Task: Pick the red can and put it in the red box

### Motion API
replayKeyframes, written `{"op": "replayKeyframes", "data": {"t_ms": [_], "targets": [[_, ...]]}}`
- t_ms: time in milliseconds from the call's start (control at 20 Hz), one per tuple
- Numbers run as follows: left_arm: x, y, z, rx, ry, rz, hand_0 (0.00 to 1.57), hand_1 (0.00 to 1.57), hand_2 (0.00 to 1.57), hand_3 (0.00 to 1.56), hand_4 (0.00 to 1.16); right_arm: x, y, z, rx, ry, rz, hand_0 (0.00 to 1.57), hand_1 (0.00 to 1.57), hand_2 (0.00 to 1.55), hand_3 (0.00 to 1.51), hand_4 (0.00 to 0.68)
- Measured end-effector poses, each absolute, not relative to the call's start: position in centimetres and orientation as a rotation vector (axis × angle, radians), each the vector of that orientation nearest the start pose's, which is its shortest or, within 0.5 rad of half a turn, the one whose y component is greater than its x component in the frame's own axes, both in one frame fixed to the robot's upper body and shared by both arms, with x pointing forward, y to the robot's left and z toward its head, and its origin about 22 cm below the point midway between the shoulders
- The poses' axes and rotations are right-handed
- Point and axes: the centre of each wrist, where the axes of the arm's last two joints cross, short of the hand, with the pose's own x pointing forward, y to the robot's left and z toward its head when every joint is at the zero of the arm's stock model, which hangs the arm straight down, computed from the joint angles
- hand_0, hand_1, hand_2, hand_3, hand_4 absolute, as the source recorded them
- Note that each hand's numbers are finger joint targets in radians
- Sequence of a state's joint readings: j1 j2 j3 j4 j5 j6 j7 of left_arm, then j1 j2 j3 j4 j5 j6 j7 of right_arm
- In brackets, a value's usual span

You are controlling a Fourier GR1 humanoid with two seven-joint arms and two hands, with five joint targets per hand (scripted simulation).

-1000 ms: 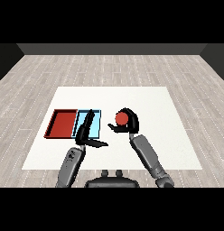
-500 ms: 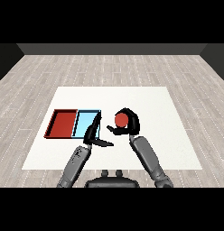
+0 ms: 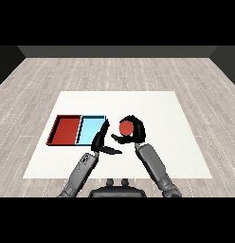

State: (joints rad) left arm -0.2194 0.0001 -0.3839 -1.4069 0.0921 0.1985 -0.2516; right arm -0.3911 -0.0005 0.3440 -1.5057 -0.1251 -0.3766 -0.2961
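Note:
The red can (image 3: 126, 127) sits inside my right hand (image 3: 134, 133), whose fingers and thumb curl round it, just right of the trays. The red tray (image 3: 66, 131) lies at the left of the table, with the light blue tray (image 3: 91, 128) touching its right side. My left hand (image 3: 102, 140) stands with straight fingers pointing up at the blue tray's right edge, thumb stretched toward the can, holding nothing.
The white table (image 3: 152, 107) spreads around the trays, with bare surface to the right and behind. Both grey forearms come in from the lower edge. Wooden floor surrounds the table.
My right hand has carried the red can leftward toward the trays. My left hand has shifted right, off the blue tray to its right edge.

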Motion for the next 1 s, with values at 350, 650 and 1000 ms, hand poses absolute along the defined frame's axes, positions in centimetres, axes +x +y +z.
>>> {"op": "replayKeyframes", "data": {"t_ms": [350,650,1000], "targets": [[27.5,9.8,0.6,-0.289,-1.792,-0.171,0.0,0.0,0.0,0.0,0.0,28.9,-9.7,7.2,0.226,-2.111,0.02,1.45,1.45,1.44,1.39,0.666],[27.5,8.4,0.1,-0.32,-1.794,-0.168,0.0,0.0,0.0,0.0,0.0,28.6,-8.0,7.2,0.283,-2.1,-0.002,1.5,1.5,1.44,1.4,0.64],[27.2,8.0,0.0,-0.352,-1.773,-0.17,0.0,0.0,0.0,0.0,0.0,27.7,-7.7,7.7,0.336,-2.1,-0.019,1.53,1.53,1.46,1.42,0.659]]}}
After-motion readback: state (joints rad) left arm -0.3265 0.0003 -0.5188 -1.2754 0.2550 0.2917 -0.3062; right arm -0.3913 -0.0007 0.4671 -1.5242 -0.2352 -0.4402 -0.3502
